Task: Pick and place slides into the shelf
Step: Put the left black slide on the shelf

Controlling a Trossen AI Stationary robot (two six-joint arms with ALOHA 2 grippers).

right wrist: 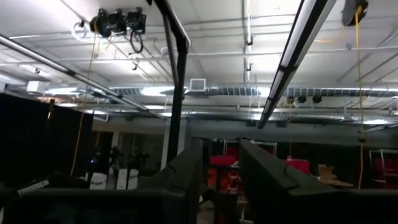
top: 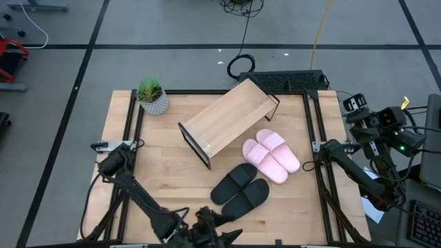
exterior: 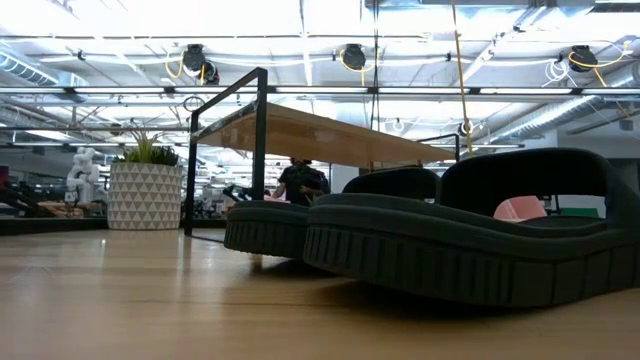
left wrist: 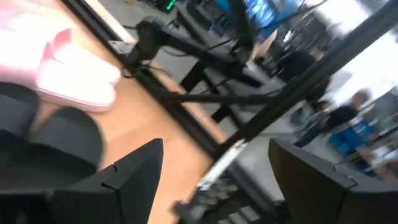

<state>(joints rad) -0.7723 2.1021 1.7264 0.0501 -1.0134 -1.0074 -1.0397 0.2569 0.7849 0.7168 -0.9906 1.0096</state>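
The four slides lie loose on the tabletop [top: 165, 165]; the black pair [top: 240, 189] sits low of centre in the high view, the pink pair [top: 271, 156] just to its upper right, and the shelf [top: 227, 118] stands at an angle up the middle with nothing on it. The slides look like light, springy foam, soft enough to give under a pinch and unlikely to break; the wide strap arching over the footbed seems the surest place to grip, or else a side edge of the sole.

The left gripper [top: 213, 224] hovers at the bottom edge of the high view, near the black pair, its fingers [left wrist: 130, 180] spread wide and holding nothing; the right gripper [right wrist: 221, 180] is parked off the table at the frame's right, fingers close together with a narrow gap and nothing between them.

The low view alone shows how thick the black soles are and how high the straps rise; the high view alone gives the layout; a potted plant [top: 152, 96] stands at the upper left of the table.
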